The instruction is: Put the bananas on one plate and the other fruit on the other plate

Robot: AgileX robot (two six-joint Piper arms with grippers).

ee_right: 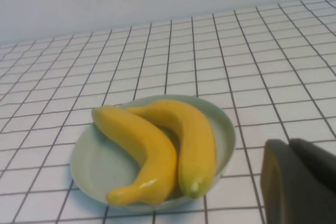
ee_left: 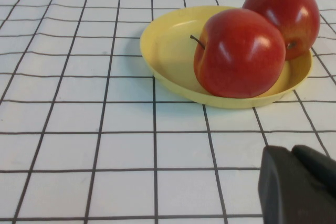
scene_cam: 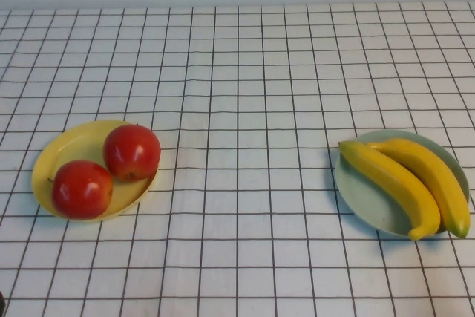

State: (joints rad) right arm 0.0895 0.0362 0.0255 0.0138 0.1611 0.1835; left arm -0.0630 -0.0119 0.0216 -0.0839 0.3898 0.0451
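While we are looking down from the high view, we are seeing the yellow plate (scene_cam: pixel 70 155) sitting at about 8 o'clock on the checked cloth (scene_cam: pixel 245 94). Two red apples (scene_cam: pixel 107 168) are resting in it, touching each other. Over at about 4 o'clock the pale blue-green plate (scene_cam: pixel 355 191) is holding both bananas (scene_cam: pixel 415 183), lying side by side. We are not seeing either arm here.

Moving to the left wrist view, we are seeing the yellow plate (ee_left: pixel 168 51) and the apples (ee_left: pixel 257 40) at about 1 o'clock. The left gripper (ee_left: pixel 296 184) is showing as a dark shape at 5 o'clock, well apart from the plate and holding nothing. It is shut.

Moving to the right wrist view, the bananas (ee_right: pixel 163 145) are lying in the blue-green plate (ee_right: pixel 94 166) near the middle. The right gripper (ee_right: pixel 299 182) is a dark shape at 4 o'clock, just beside the plate, holding nothing. It is shut too.

We are thinking the sorting is done. Next, the arms only need to be staying clear.
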